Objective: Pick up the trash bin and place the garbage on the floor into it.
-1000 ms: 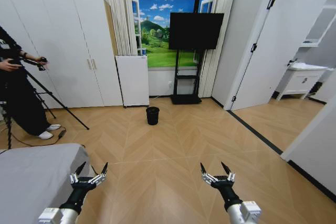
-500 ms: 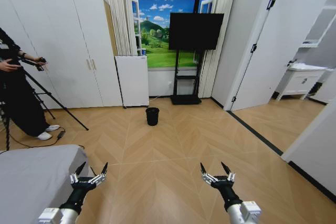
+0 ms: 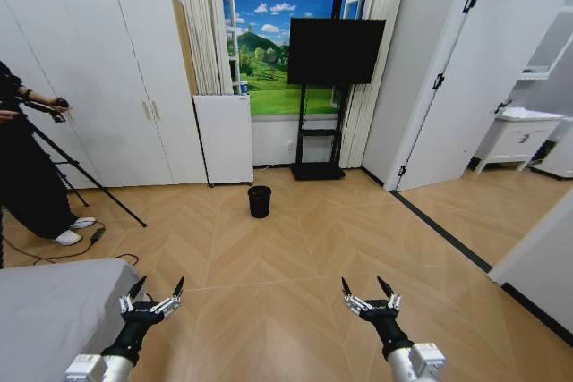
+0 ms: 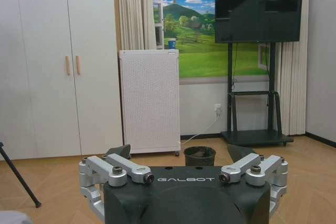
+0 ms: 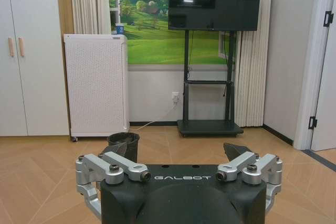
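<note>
The trash bin [image 3: 260, 201], small, black and round, stands on the wooden floor across the room, in front of the white appliance. It also appears past the fingers in the left wrist view as the trash bin [image 4: 199, 156], and in the right wrist view as the trash bin [image 5: 124, 144]. My left gripper [image 3: 154, 291] and right gripper [image 3: 368, 289] are held low at the near edge, both open and empty, far short of the bin. The garbage is out of view.
A tall white perforated appliance [image 3: 225, 139] with a blue cup [image 4: 171, 43] on top stands by the wall. A TV on a black stand [image 3: 333, 53] is to its right. A grey bed corner [image 3: 45, 310] lies at near left. A person with a tripod [image 3: 85, 176] is at far left.
The whole picture has shifted: the bed corner and the person have slid leftward and the right wall has drawn back, so the camera moved. Both grippers hold the same pose.
</note>
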